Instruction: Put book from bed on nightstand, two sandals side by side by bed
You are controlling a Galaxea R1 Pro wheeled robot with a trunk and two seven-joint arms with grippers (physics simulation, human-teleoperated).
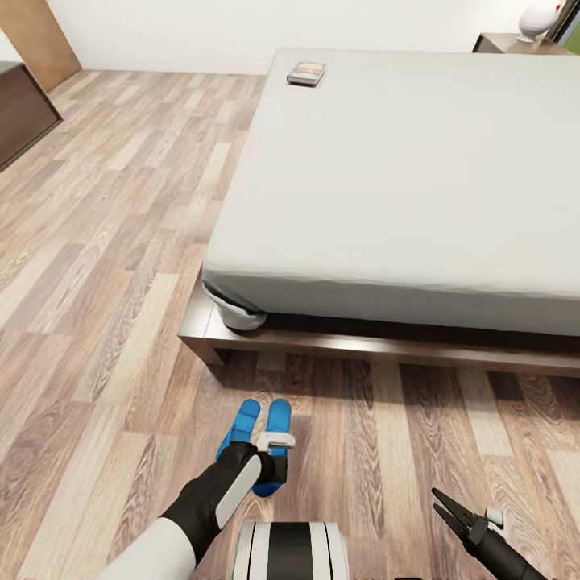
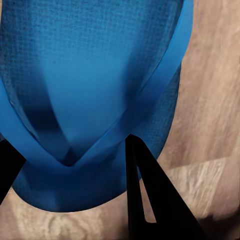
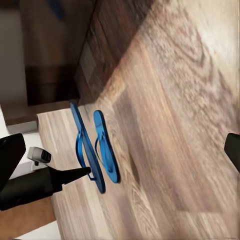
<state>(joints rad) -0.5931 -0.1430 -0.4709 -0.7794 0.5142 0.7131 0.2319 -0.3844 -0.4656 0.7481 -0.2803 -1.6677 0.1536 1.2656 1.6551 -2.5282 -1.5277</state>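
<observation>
Two blue sandals (image 1: 259, 439) lying side by side on the wood floor (image 1: 105, 266), just in front of the bed (image 1: 403, 177) near its left foot corner, heels toward the frame. Left claw (image 1: 270, 467) down at the toe end of the pair, over the sandal farther from the bed's corner. In the left wrist view, that sandal (image 2: 95, 90) right under the camera, one dark finger (image 2: 150, 195) planted beside its strap and rim, the other finger at the opposite edge: jaws parted and straddling the sole. Whether they press on it or merely flank it cannot be told. In the right wrist view, the same claw (image 3: 87, 172) touching the edge of that sandal (image 3: 85, 145), which looks about level, the second one (image 3: 106, 147) flat just beside it.

Right claw (image 1: 451, 511) hovering off to the right of the pair, fingers spread, holding nothing.

Book (image 1: 307, 73) far up the bed, at its left edge near the head; a nightstand (image 1: 515, 44) at the head of the bed, on its right.

Probable step in hand: setting the second sandal down. To do it well: lower until the sole lies flat, keep it parallel and close to its mate, heels level, open fully, then lift straight up so neither finger drags the strap or nudges the neighbour. Then on to the book.
</observation>
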